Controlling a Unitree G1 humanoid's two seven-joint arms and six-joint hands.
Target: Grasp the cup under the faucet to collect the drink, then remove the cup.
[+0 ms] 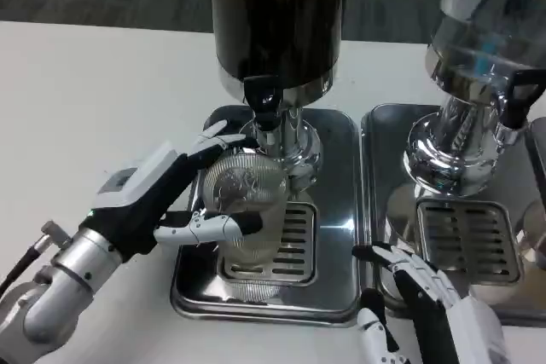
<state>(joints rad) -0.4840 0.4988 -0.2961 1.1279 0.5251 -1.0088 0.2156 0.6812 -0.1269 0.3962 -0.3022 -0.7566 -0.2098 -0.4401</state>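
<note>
left arm: silver forearm reaching in from the lower left, angled up and to the right
left hand (166,198): white back up, fingers spread around the cup (247,219), not holding it
right hand (418,296): low at the lower right, fingers spread apart, holding nothing
</note>
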